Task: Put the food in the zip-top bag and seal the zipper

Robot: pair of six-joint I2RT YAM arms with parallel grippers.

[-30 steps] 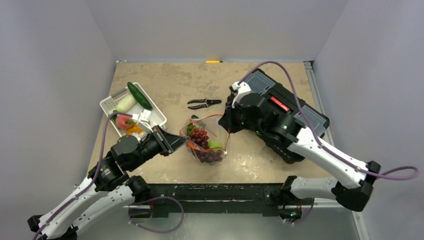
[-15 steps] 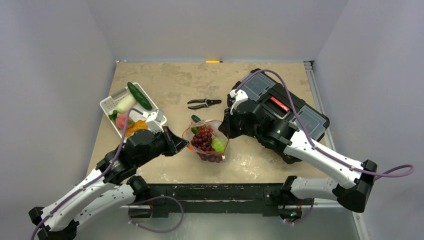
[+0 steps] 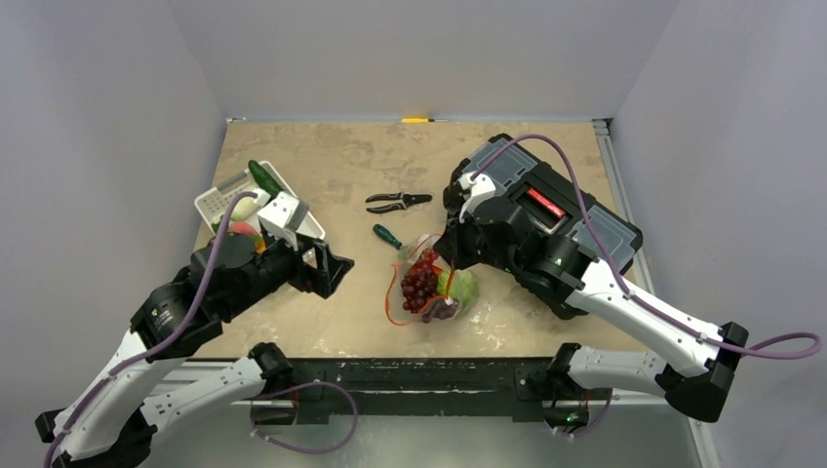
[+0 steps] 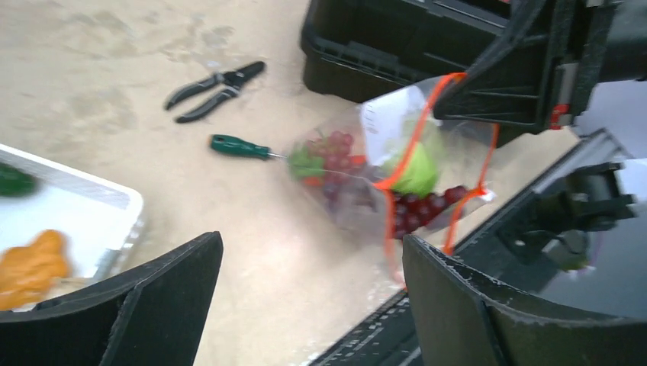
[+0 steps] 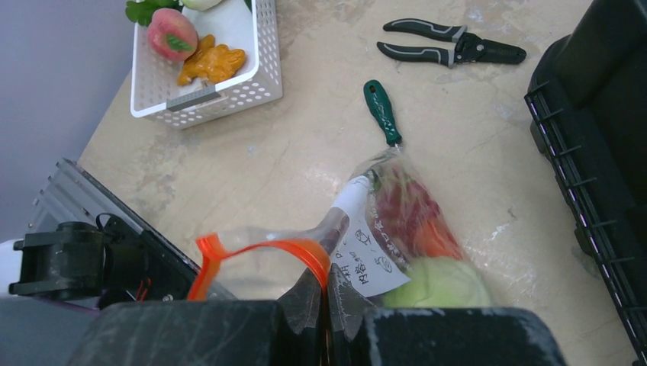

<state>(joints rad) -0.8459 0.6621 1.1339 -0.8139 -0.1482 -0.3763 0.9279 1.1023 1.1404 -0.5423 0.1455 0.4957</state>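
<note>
Letting go of the bag's mouth, the left gripper (image 3: pixel 330 267) has drawn back to the left, and its fingers (image 4: pixel 145 305) now stand spread wide with nothing between them. The right gripper (image 3: pixel 451 256) has stayed pressed together on the zip-top bag (image 3: pixel 429 289), pinching its upper edge right at the zipper (image 5: pixel 267 248). The bag has slid right and nearer with it.

From that pinch the bag slopes down and away, its lower end resting on the bench (image 3: pixel 341 166) in the near middle. The zipper bows out in an open loop and is not pressed shut. Inside the bag lie the grape bunch (image 3: pixel 419 283), the green cabbage (image 5: pixel 439 284) closest to the right fingers, and an orange carrot (image 5: pixel 435 240) between them.

A green-handled screwdriver (image 3: pixel 387 235), uncovered now that the bag has shifted, lies just far-left of the bag, its metal tip reaching the bag's far corner. Black-handled pliers (image 3: pixel 398 202) lie farther back, well apart from the bag. A black case (image 3: pixel 556 210) fills the right side of the bench directly behind the right arm.

Far left stands the white basket (image 5: pixel 206 95), just beyond the left arm's wrist. It holds the peach (image 5: pixel 172 34), an orange piece (image 5: pixel 212 62) and the cucumber (image 3: pixel 261 175). The left arm partly hides the basket from above.
</note>
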